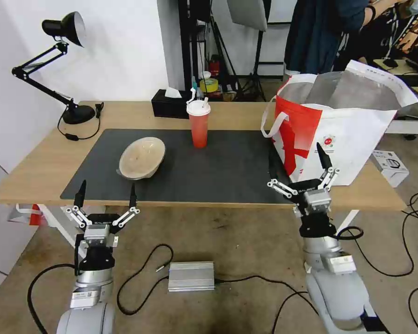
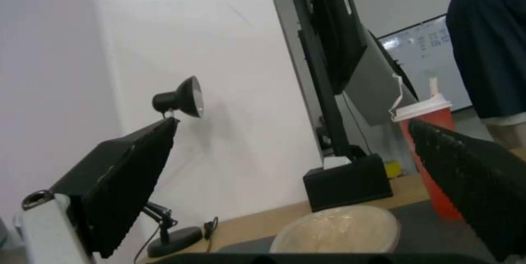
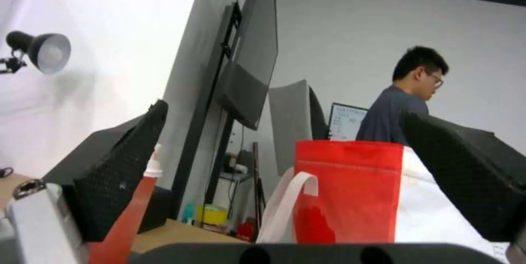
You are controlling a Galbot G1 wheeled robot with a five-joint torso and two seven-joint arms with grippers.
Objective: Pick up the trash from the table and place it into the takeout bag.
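On the dark mat of the light-wood table (image 1: 42,171) lies a shallow beige translucent bowl (image 1: 141,157) (image 2: 337,231), tilted, left of centre. A tall red cup (image 1: 199,123) (image 2: 433,161) (image 3: 123,223) with white lid and straws stands upright at the mat's back. The white-and-red takeout bag (image 1: 339,130) (image 3: 372,202) stands open at the table's right end, its foil lining showing. My left gripper (image 1: 106,195) hovers open at the table's front edge, just short of the bowl. My right gripper (image 1: 298,167) is open, held up in front of the bag's red panel.
A black desk lamp (image 1: 62,69) stands at the table's back left, a black tissue box (image 1: 171,105) behind the cup. A small white box (image 1: 389,167) sits right of the bag. On the floor lie a silver metal box (image 1: 191,276) and cables. A person stands behind the bag.
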